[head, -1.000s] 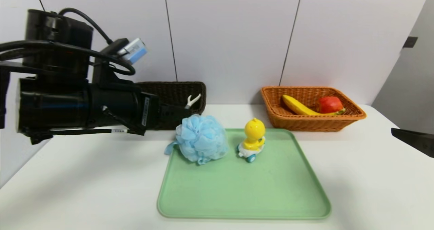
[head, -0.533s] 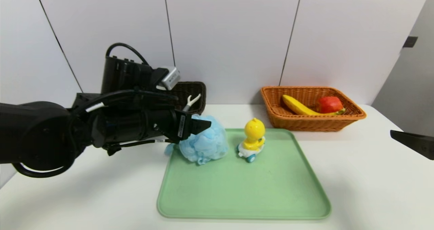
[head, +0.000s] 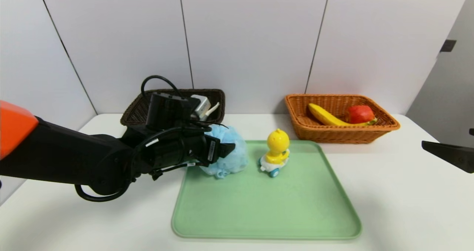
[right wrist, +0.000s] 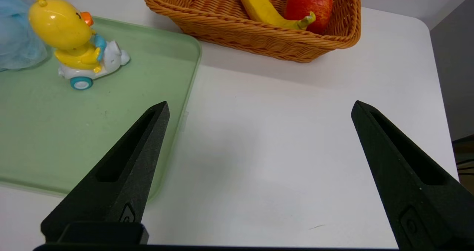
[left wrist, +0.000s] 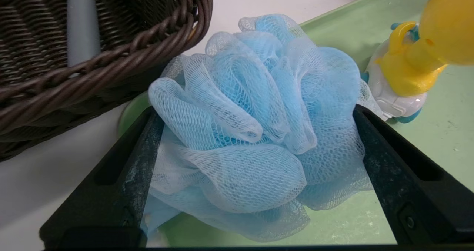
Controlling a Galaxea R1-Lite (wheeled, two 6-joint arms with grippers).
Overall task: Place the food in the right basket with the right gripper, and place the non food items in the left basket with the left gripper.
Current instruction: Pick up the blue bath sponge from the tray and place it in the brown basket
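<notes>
So the left gripper [left wrist: 255, 110] has its jaws spread wide, one finger [left wrist: 126, 169] on each side of the blue bath sponge [left wrist: 255, 132], and the mesh puffs right up against both inner faces. Not squeezed, just bracketed. The sponge sits on the far left corner of the green tray [head: 266, 206], partly hidden behind the gripper in the head view.

Just beside the sponge on the tray is the yellow duck toy [head: 276, 153], upright on its little white and blue wheels, close to the sponge but I can't tell if they touch.

Behind the left arm is the dark brown basket [head: 214, 101] up against the wall, and the white peeler [head: 212, 108] is in it, with its grey handle leaning on the inside wall in the left wrist view.

Over on the other side, the right gripper [right wrist: 259, 108] hangs above bare white table [right wrist: 277, 151] next to the tray's right edge, jaws wide apart, nothing between them. In the head view only a black tip pokes in at the right edge.

The orange basket [head: 340, 134] is at the back right, with the banana [head: 326, 116] and the apple [head: 360, 114] lying inside it, touching each other.
</notes>
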